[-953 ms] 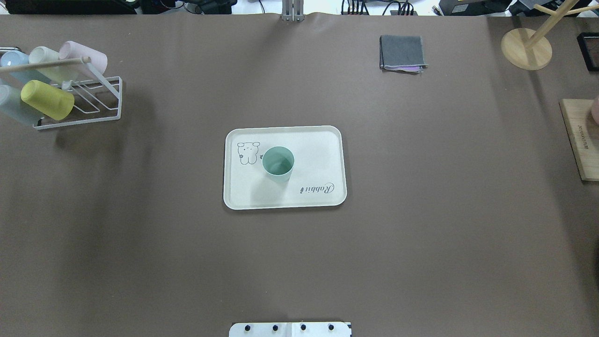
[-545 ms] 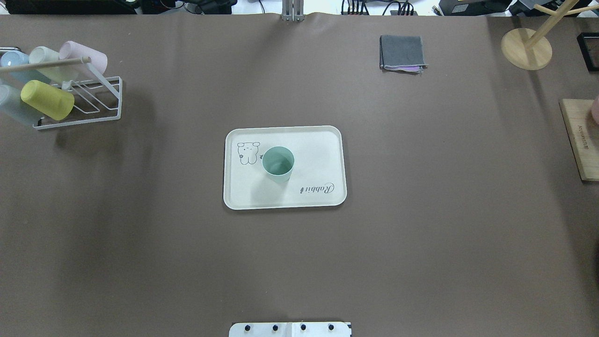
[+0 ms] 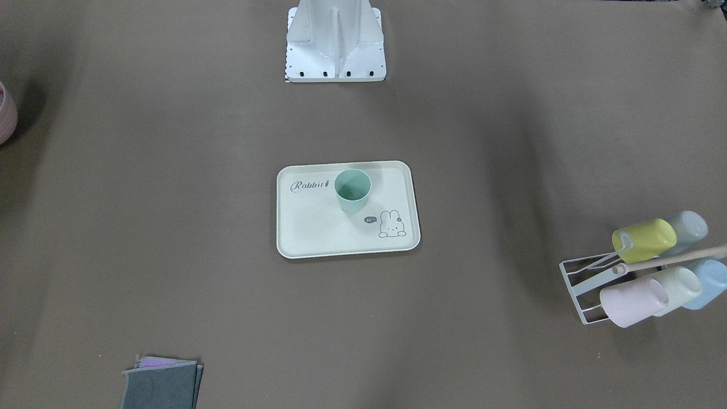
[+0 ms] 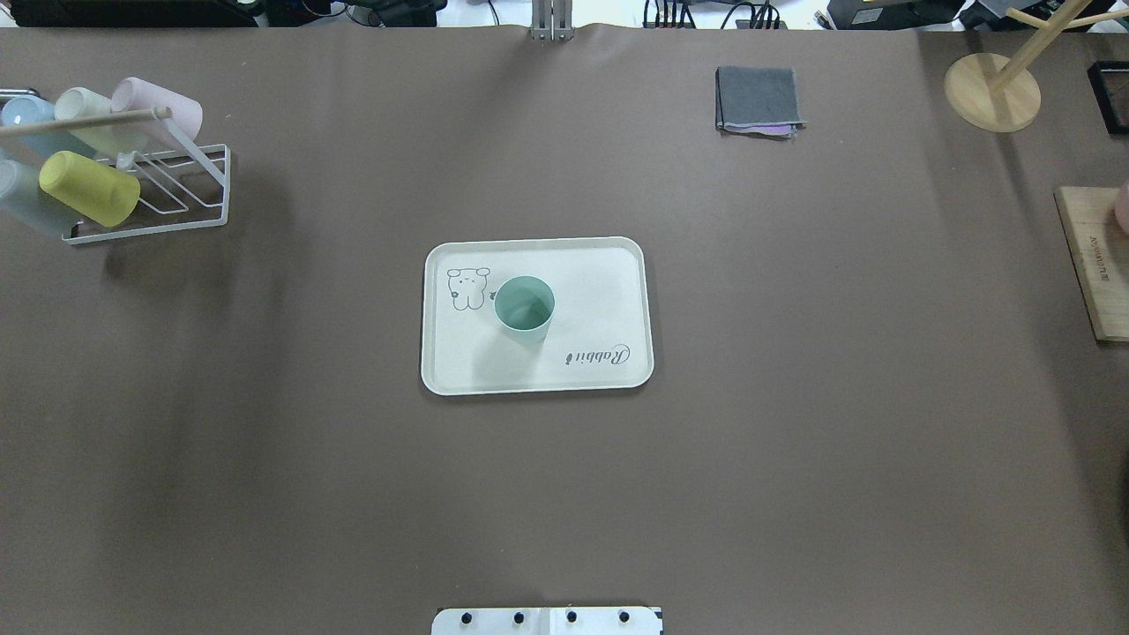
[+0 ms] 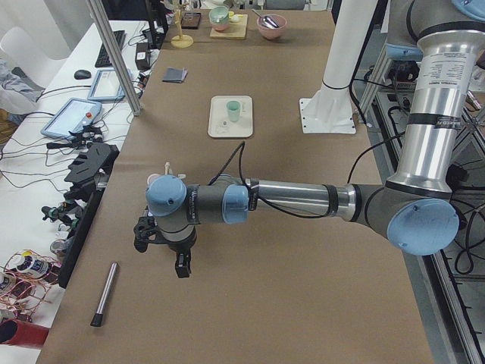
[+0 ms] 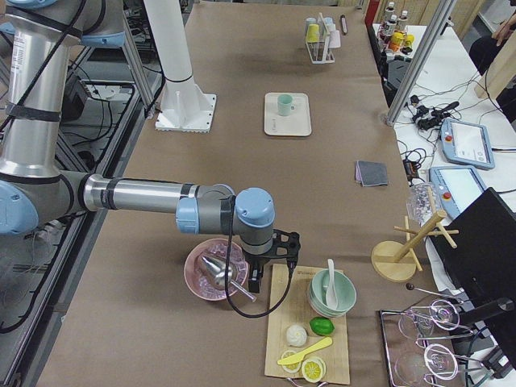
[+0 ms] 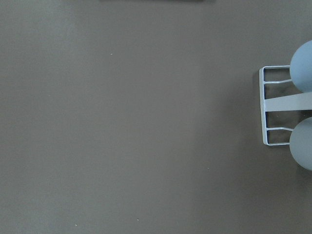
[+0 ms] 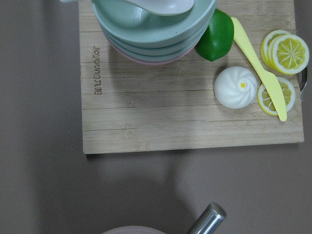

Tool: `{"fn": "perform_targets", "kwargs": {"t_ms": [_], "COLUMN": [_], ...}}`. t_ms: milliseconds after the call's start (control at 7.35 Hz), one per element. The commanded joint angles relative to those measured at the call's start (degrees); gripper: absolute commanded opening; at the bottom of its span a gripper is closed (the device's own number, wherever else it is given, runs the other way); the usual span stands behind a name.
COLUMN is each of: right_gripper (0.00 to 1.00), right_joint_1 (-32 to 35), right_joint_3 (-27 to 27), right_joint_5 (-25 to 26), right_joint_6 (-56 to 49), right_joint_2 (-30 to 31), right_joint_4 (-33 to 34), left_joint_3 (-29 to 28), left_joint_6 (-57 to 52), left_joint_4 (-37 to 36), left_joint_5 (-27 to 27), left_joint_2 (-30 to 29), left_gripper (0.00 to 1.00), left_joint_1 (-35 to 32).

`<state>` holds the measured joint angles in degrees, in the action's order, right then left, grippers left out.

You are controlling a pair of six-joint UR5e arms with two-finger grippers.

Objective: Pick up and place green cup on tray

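green cup [image 4: 524, 308] is being borne upright by tray [image 4: 609, 282] | arms are best being held well clear | left fingers [image 5: 182, 265], right fingers [image 6: 255, 280]: spread or pressed, cannot tell

We note the overhead view looks down from behind the robot's base [image 4: 547, 620], and the front-facing view opposes it; both share the tray [image 4: 600, 291]. Side views look along the table [image 5: 265, 303]; wrist cameras face down, close.

Jaws of left gripper [image 5: 162, 247] and right gripper [image 6: 274, 258], seen only in side views: open or shut, cannot tell.
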<state>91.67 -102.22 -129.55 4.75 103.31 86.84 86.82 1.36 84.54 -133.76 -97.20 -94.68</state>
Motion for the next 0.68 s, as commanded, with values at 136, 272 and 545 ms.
{"fn": "perform_targets", "kwargs": {"t_ms": [136,272,545], "right_gripper": [1.00,1.00,1.00], "right_joint_1": [0.00,-0.09,0.00], "right_joint_3": [0.09,0.09,0.09], "right_joint_5": [0.00,0.00,0.00], "right_joint_6": [0.00,0.00,0.00], "right_joint_2": [0.05,-0.04,0.22], "right_joint_4": [0.00,0.00,0.00], "left_joint_3": [0.28,0.28,0.28], "left_joint_6": [-0.04,-0.04,-0.04], "left_joint_4": [0.01,-0.08,-0.42], "left_joint_5": [-0.01,-0.01,-0.01], "left_joint_2": [0.08,0.08,0.17], "left_gripper": [0.98,0.98,0.98], "left_joint_1": [-0.07,-0.07,0.02]}}
